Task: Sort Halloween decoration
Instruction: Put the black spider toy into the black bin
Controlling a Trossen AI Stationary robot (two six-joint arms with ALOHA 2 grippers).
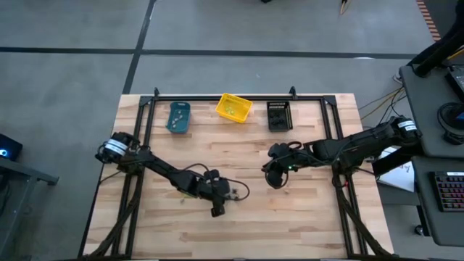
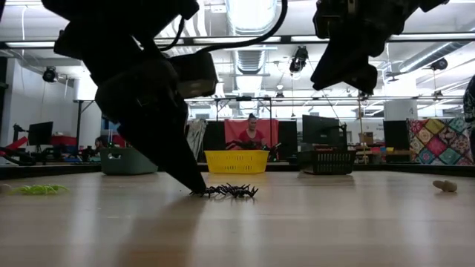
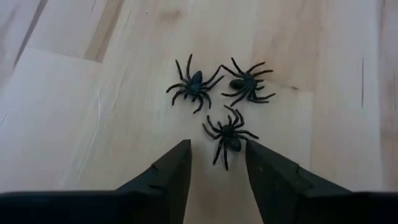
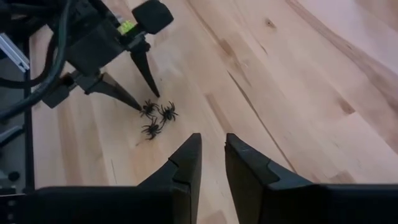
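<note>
While the left gripper [image 3: 217, 163] is lowered to the wood with its two fingers spread apart and nothing clamped between them, three black spiders [image 3: 231, 132] lie in a tight cluster just ahead of its tips. The nearest one sits with its rear legs reaching into the gap between the fingers, so the jaws look set to straddle it; the other two spiders [image 3: 194, 86] lie just beyond, close enough that their legs nearly touch. That crowding probably explains the low, pointed approach: narrow tips can pick one out of the bunch without dragging its neighbours.

Just behind this gripper, under the left forearm, a yellow-green trinket [image 2: 37, 190] lies alone. Far ahead of both arms, along the back rail, stand the teal bin [image 1: 178, 117], the yellow bin [image 1: 233, 108] and the black bin [image 1: 279, 115], each apparently meant for one colour.

To the right, the right gripper [image 4: 211, 155] hangs above the table, well clear of the wood, looking down toward the cluster. Its fingers stand narrowly apart, gripping nothing, presumably waiting its turn. A pale trinket [image 2: 445, 185] lies on the table farther right.
</note>
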